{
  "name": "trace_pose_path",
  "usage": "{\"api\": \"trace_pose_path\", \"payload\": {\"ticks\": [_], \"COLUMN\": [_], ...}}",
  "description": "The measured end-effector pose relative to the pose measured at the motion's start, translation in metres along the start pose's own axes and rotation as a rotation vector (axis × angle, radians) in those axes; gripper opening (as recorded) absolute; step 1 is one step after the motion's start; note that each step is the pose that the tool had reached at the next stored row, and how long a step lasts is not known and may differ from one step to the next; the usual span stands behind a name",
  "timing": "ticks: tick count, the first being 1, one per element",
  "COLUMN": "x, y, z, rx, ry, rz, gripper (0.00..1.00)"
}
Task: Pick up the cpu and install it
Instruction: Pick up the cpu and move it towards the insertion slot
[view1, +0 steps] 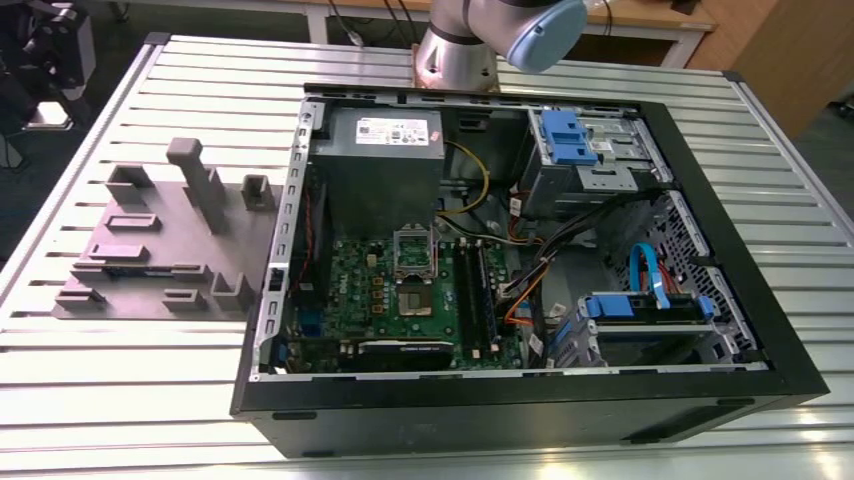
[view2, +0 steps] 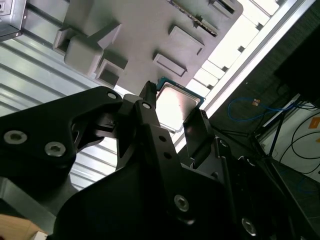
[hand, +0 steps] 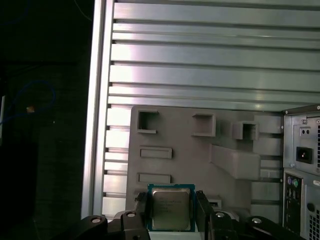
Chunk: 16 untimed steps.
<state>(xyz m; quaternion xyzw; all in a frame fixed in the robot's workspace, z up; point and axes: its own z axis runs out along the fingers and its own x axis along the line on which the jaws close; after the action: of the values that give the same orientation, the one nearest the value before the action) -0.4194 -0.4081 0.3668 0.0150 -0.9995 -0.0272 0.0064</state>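
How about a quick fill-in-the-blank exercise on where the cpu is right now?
1. The gripper holds the cpu over a fixture coloured ___.
2. That fixture stands to the exterior view's ___ of the computer case.
3. The drive brackets inside the case are ___.
Missing words: grey, left, blue.

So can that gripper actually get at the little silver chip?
Probably yes: in both wrist views the cpu sits between the fingers of the gripper, one at each side, above the grey tray, with nothing in the way.
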Motion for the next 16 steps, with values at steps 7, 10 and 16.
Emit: {"api": "trace_pose_path", "payload": {"ticks": [7,10,16], "x": [0.0002,0.0003,-0.0018], "y": [0.0007,0.001,0.0009], "z": [-0.013,-0.0189,-0.0191], "rx": [-0.0001,0.0,-0.0001], "ry": [-0.0003,-0.0003,-0.0002], "rz": [0.002,0.003,0.003], "gripper": [0.47,0.47,0.47]}}
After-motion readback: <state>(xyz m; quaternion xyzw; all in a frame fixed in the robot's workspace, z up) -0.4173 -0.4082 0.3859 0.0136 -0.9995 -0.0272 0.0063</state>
